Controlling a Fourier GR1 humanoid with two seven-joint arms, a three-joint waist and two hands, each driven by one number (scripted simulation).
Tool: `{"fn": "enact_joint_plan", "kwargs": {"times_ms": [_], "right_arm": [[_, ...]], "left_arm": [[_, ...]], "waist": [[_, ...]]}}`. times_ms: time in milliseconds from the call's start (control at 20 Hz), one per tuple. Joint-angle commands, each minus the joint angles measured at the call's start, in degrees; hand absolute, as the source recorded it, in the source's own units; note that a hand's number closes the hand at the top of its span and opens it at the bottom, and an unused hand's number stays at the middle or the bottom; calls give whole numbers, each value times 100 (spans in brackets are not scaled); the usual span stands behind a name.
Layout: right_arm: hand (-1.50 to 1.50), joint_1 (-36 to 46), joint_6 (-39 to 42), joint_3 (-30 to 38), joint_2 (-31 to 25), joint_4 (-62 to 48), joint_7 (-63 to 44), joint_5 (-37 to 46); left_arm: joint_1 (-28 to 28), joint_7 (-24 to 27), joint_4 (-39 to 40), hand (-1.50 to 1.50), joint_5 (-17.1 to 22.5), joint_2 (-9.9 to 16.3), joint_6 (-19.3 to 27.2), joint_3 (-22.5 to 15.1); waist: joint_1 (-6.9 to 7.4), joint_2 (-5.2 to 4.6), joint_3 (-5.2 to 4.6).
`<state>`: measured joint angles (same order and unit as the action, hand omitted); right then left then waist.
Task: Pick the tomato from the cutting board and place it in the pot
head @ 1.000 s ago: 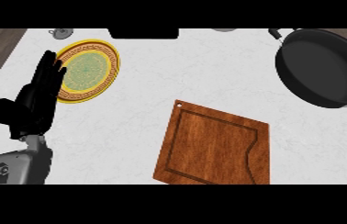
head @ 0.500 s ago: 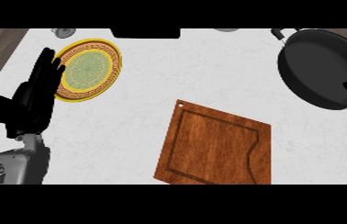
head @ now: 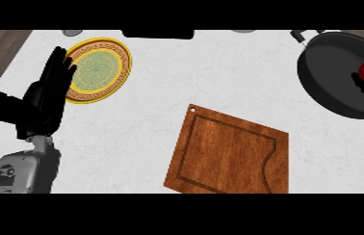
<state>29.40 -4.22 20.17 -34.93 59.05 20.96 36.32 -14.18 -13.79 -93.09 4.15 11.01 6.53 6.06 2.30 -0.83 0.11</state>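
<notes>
Left hand (head: 44, 101) shows at the view's left edge, black, fingers straight and together, pointing up toward the top of the view, holding nothing; resting pose. Its grey forearm (head: 27, 170) comes in from the lower left corner, wrist just below the palm. At the far right edge, a small dark shape beside a red sliver may be part of the right hand (head: 357, 82); only that bit is visible, so pose and finger state cannot be made out. No right forearm visible.
</notes>
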Motion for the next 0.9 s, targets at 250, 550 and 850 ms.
{"fn": "enact_joint_plan", "kwargs": {"times_ms": [250, 550, 850], "right_arm": [[150, 1385, -436, 22, 32, -3006, 551, 354], [-150, 1575, 732, 199, -199, -3939, 1322, 21], [-150, 1909, 1353, 933, -13, -4311, 1887, -816]], "left_arm": [[-167, 79, 115, 0, -161, -131, 46, -182], [-344, -121, 123, 0, -89, -115, 91, -99], [-135, 71, 67, 0, 35, -5, -59, 53]], "waist": [[92, -37, 8], [95, -55, 21], [86, -47, 22]]}}
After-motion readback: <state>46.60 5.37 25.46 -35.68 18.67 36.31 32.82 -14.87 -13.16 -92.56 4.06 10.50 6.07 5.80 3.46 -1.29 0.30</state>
